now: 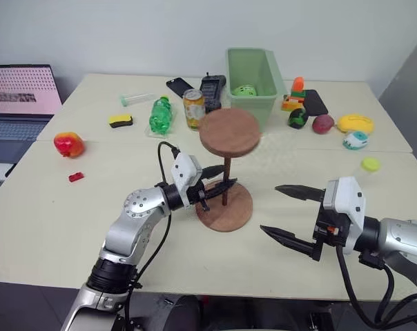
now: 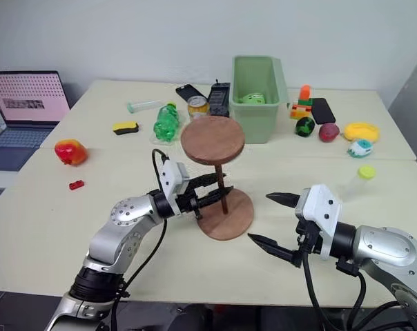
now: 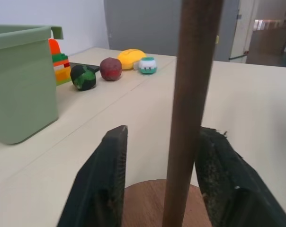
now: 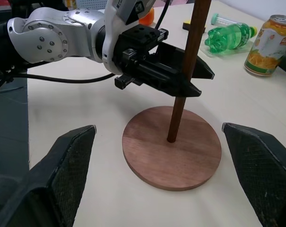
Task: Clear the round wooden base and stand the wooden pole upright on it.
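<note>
Beige surface (image 1: pixel 70 227): wooden pole (image 1: pixel 226 181) upright on round wooden base (image 1: pixel 226 210), between spread left hand (image 1: pixel 220 186) fingers; right hand (image 1: pixel 286 214) released, apart.

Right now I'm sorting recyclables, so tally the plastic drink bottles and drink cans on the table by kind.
Green plastic bottle: 1
Drink can: 1
Total: 2

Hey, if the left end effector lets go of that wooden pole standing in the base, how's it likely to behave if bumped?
The wooden pole looks stiff, a thin solid rod. It is probably top-heavy: a wide disc sits on its upper end. Seated in the round wooden base at its centre, it may stand, but a sideways bump could likely tip it.
</note>
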Controlling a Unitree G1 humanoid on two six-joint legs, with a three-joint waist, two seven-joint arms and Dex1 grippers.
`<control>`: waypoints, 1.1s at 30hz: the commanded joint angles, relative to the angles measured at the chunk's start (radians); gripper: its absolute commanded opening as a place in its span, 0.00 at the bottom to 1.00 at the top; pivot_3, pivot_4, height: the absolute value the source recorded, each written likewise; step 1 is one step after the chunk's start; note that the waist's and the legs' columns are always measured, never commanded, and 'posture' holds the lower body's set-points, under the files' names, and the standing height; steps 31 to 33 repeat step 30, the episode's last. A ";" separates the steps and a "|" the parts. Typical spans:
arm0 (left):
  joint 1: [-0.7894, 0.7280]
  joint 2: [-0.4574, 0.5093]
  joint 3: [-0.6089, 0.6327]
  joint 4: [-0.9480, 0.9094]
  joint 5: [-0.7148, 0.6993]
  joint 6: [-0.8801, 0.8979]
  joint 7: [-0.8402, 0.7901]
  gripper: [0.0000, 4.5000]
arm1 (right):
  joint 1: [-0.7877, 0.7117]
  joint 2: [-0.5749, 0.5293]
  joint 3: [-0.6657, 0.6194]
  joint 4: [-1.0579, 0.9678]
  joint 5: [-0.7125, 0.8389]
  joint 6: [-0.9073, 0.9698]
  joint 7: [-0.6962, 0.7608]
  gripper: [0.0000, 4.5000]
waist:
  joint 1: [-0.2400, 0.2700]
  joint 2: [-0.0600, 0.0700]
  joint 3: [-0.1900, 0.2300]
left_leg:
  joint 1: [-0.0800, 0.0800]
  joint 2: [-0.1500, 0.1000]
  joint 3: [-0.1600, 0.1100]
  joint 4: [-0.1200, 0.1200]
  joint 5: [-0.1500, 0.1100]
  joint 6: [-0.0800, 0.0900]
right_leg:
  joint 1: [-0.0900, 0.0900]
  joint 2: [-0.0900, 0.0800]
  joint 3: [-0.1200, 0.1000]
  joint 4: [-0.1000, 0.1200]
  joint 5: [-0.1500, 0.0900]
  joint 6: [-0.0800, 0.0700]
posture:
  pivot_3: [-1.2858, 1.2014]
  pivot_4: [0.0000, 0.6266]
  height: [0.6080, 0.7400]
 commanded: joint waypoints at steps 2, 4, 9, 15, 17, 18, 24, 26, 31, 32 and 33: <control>-0.023 0.027 -0.014 -0.036 0.005 -0.009 -0.062 0.65 | -0.006 0.007 0.005 -0.015 -0.011 -0.019 -0.001 1.00 | 0.000 0.000 0.000 | 0.000 0.000 0.000 0.000 0.000 0.000 | -0.001 0.000 0.000 0.000 0.000 0.000 | 0.52 0.24 1.00; -0.030 0.055 -0.019 -0.029 0.015 -0.009 -0.098 0.65 | -0.005 0.008 0.007 -0.016 -0.014 -0.019 -0.002 1.00 | -0.001 0.000 0.000 | -0.001 0.000 0.000 -0.001 0.000 0.000 | -0.001 0.000 0.000 0.000 0.000 0.000 | 0.52 0.24 1.00; -0.069 0.127 -0.012 0.025 0.042 -0.015 -0.175 0.65 | -0.008 0.006 0.009 -0.002 -0.030 -0.022 0.005 1.00 | -0.002 0.000 0.000 | 0.000 0.000 0.000 -0.001 0.000 0.000 | -0.001 0.000 0.000 0.000 0.000 0.000 | 0.52 0.24 1.00; -0.118 0.305 0.004 0.012 0.031 0.094 -0.323 0.65 | 0.013 -0.041 -0.081 0.070 -0.057 -0.047 0.079 1.00 | -0.004 0.000 0.001 | 0.000 0.000 0.000 -0.001 0.000 0.000 | -0.001 0.000 -0.001 0.000 0.000 0.000 | 0.52 0.24 1.00; -0.103 0.369 0.055 -0.022 0.000 0.144 -0.336 0.65 | 0.031 -0.063 -0.121 0.093 -0.061 -0.062 0.122 1.00 | -0.004 0.000 0.001 | 0.000 0.000 0.000 -0.002 0.000 0.000 | -0.002 0.000 -0.001 0.000 0.000 0.000 | 0.52 0.24 1.00; -0.095 0.386 0.070 -0.032 -0.015 0.159 -0.340 0.65 | 0.036 -0.066 -0.130 0.098 -0.059 -0.066 0.133 1.00 | -0.004 0.000 0.002 | 0.000 0.000 0.001 -0.002 0.000 0.000 | -0.002 0.000 -0.001 0.000 0.000 0.000 | 0.52 0.24 1.00; 0.034 0.508 0.268 -0.029 -0.022 0.193 -0.285 0.65 | 0.069 -0.100 -0.235 0.144 -0.043 -0.083 0.230 1.00 | -0.005 0.000 0.002 | -0.001 0.001 0.001 -0.003 0.000 0.000 | -0.003 0.000 0.000 0.000 0.000 0.000 | 0.52 0.24 1.00; 0.073 0.527 0.319 -0.033 -0.027 0.203 -0.270 0.65 | 0.075 -0.105 -0.256 0.154 -0.040 -0.084 0.252 1.00 | -0.005 0.001 0.002 | -0.001 0.001 0.000 -0.003 0.000 0.000 | -0.003 0.000 0.000 0.000 0.000 0.000 | 0.52 0.24 1.00; 0.212 0.583 0.408 0.009 0.047 0.092 -0.272 0.65 | 0.062 -0.128 -0.274 0.185 -0.031 -0.081 0.299 1.00 | -0.005 0.001 0.002 | -0.001 0.001 0.001 -0.003 0.000 0.000 | -0.003 -0.002 0.000 0.000 0.000 0.000 | 0.52 0.24 1.00; 0.212 0.583 0.408 0.009 0.047 0.092 -0.272 0.65 | 0.062 -0.128 -0.274 0.185 -0.031 -0.081 0.299 1.00 | -0.005 0.001 0.002 | -0.001 0.001 0.001 -0.003 0.000 0.000 | -0.003 -0.002 0.000 0.000 0.000 0.000 | 0.52 0.24 1.00; 0.212 0.583 0.408 0.009 0.047 0.092 -0.272 0.65 | 0.062 -0.128 -0.274 0.185 -0.031 -0.081 0.299 1.00 | -0.005 0.001 0.002 | -0.001 0.001 0.001 -0.003 0.000 0.000 | -0.003 -0.002 0.000 0.000 0.000 0.000 | 0.52 0.24 1.00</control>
